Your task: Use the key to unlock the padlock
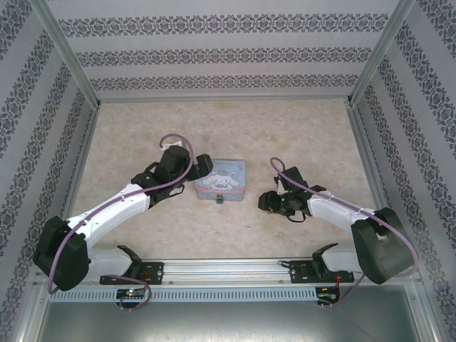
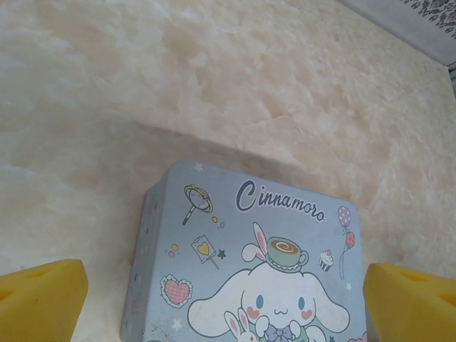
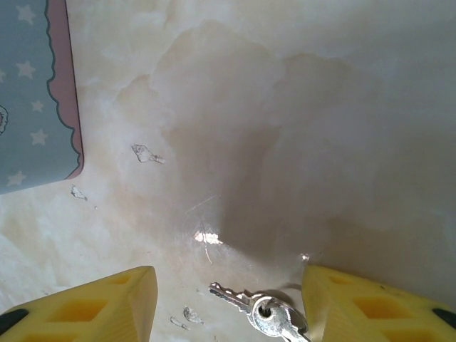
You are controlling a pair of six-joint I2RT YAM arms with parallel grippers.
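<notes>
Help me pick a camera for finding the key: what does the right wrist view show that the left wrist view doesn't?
Right wrist, not left wrist: a bunch of keys on a ring, lying on the table between the spread yellow fingers of the right gripper. Left wrist, not right wrist: the lid art of the tin, a cartoon puppy and lettering, below the open left gripper. Both: the tin, the marbled table, and yellow fingers standing apart.
</notes>
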